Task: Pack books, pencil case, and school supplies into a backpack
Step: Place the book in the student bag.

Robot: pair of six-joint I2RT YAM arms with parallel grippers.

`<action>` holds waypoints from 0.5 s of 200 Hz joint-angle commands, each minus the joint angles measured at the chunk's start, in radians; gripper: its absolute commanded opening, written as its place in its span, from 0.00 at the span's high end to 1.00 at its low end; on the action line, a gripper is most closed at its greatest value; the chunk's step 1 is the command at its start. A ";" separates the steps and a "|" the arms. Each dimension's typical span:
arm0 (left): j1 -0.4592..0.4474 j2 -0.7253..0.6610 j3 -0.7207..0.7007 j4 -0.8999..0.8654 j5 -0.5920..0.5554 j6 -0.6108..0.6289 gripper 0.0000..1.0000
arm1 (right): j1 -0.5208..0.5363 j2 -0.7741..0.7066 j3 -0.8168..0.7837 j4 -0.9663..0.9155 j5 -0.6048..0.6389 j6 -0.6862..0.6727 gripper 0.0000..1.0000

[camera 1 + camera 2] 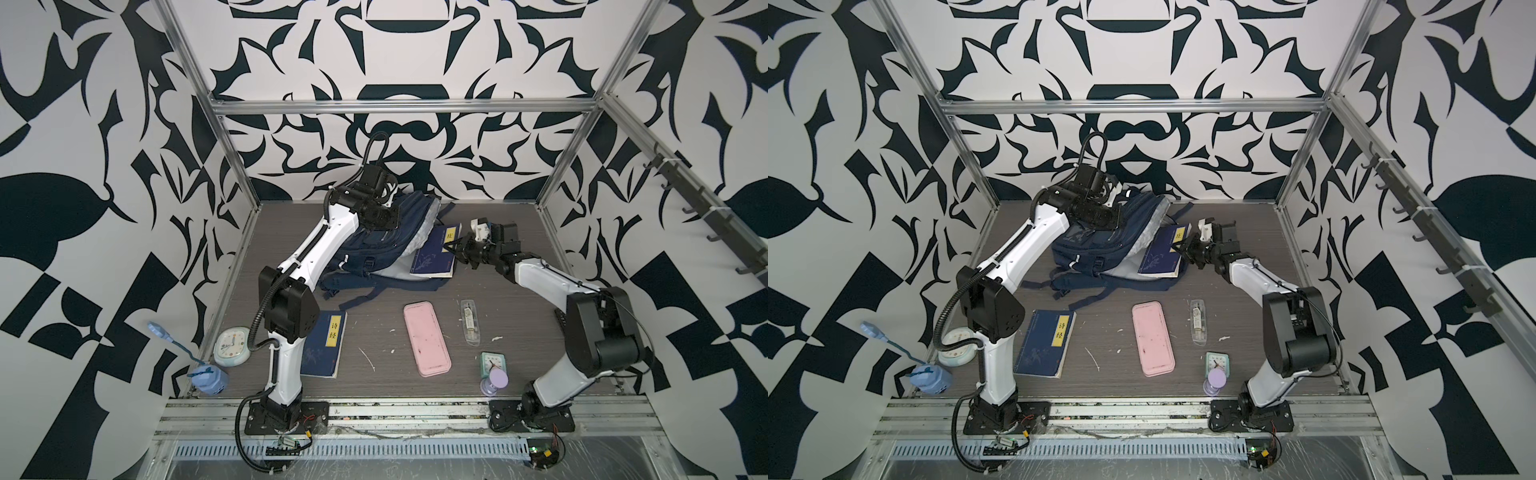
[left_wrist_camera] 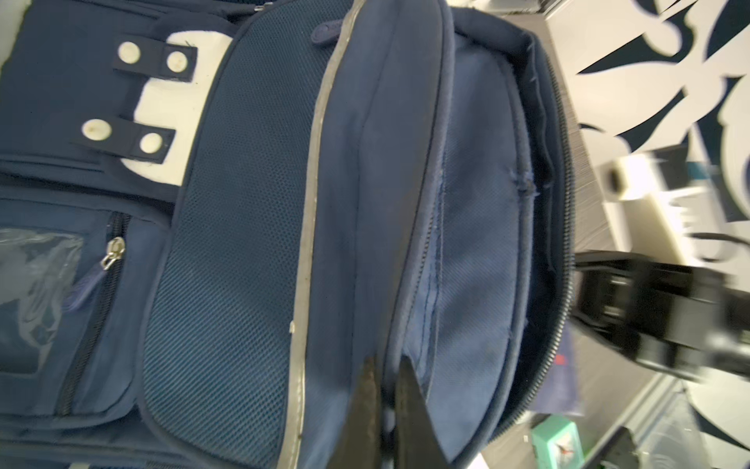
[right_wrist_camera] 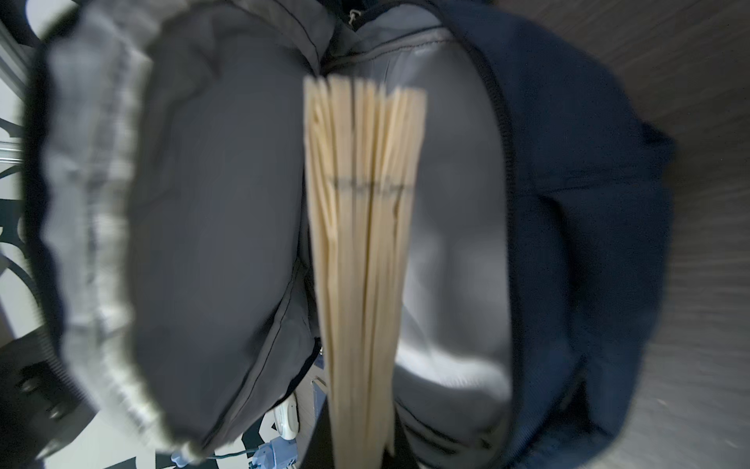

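Note:
The navy backpack lies at the back of the table with its main compartment gaping toward the right. My left gripper is shut on the fabric rim of the backpack, holding that mouth up. My right gripper is shut on one navy book, whose page edge points into the grey-lined opening. A second book lies flat at the front left. The pink pencil case and the clear school supplies packet lie at the front centre.
A mint-green clock and a purple hourglass-shaped thing stand at the front right. A round white clock and a blue lamp sit at the front left corner. Backpack straps trail toward the middle.

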 commanded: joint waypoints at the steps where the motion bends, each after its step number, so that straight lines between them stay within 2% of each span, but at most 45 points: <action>1: 0.015 -0.088 0.007 0.092 0.097 -0.056 1.00 | 0.049 0.083 0.106 0.198 0.007 0.083 1.00; 48: 0.044 -0.117 -0.056 0.131 0.139 -0.102 1.00 | 0.143 0.396 0.352 0.373 0.013 0.231 1.00; 66: 0.052 -0.135 -0.084 0.153 0.150 -0.116 1.00 | 0.183 0.496 0.462 0.376 0.015 0.267 1.00; 100: 0.068 -0.166 -0.135 0.173 0.163 -0.132 1.00 | 0.241 0.625 0.638 0.266 0.055 0.245 1.00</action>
